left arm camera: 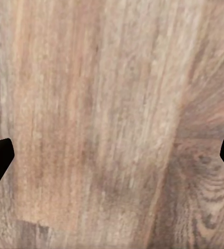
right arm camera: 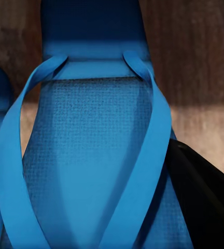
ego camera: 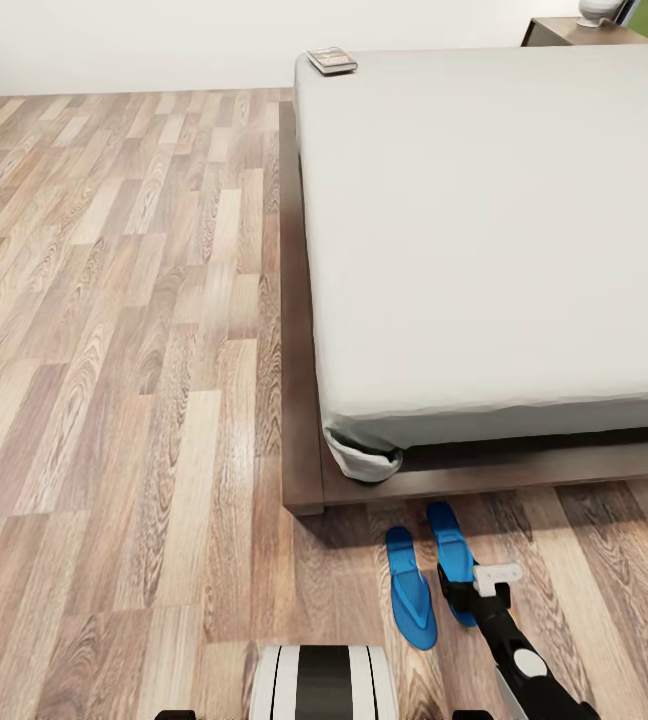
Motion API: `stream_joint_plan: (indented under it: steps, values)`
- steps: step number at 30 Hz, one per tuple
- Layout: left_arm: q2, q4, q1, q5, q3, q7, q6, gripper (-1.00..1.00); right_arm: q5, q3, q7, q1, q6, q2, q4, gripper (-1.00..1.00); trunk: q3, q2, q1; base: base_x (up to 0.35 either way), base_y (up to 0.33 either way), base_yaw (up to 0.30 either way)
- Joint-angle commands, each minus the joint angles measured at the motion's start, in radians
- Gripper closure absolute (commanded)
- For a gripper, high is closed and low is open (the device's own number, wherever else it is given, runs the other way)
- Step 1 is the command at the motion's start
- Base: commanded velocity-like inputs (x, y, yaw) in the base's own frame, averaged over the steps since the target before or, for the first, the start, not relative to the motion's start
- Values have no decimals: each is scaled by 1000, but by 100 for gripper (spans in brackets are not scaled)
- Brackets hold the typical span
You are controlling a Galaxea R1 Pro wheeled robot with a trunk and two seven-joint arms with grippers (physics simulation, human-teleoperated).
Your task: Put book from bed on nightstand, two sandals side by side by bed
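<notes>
Left tool (left arm camera: pixel 112 155) hangs over bare wood floor (ego camera: pixel 114 350) w/ fingers spread wide, nothing btwn them. In head view the book (ego camera: pixel 332 61) lies at far left corner of the bed (ego camera: pixel 494 230), well apart from the two blue sandals on the floor just past the bed's foot: left sandal (ego camera: pixel 410 587) lies free, right sandal (ego camera: pixel 452 555) just beside it. Right tool (ego camera: pixel 469 598) sits on the right sandal's (right arm camera: pixel 99 155) near end, dark fingers (right arm camera: pixel 200 192) flanking its sole; whether it actually grips can't be told.
</notes>
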Motion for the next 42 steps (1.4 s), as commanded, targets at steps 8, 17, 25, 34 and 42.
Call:
stream_joint_plan:
  steps: [8,17,25,34,42]
  values:
    - [0,1,0,6,-8,-3,-4,-100,10,-7,4,-21,1,2,25,100,-4,0,0,0,0,0]
    - [0,1,0,6,-8,-2,-4,-100,9,-7,3,-38,3,6,48,100,-12,-1,1,0,0,0]
    - [0,1,0,6,-8,0,-4,-100,9,-7,-1,-45,5,9,50,100,-12,-1,1,0,0,0]
    - [0,1,0,6,-8,0,-4,-100,10,-8,-4,-50,6,9,55,100,-24,-2,3,0,0,0]
    - [0,1,0,6,-8,0,-4,-100,10,-8,-5,-53,7,8,59,100,-28,-2,3,0,0,0]
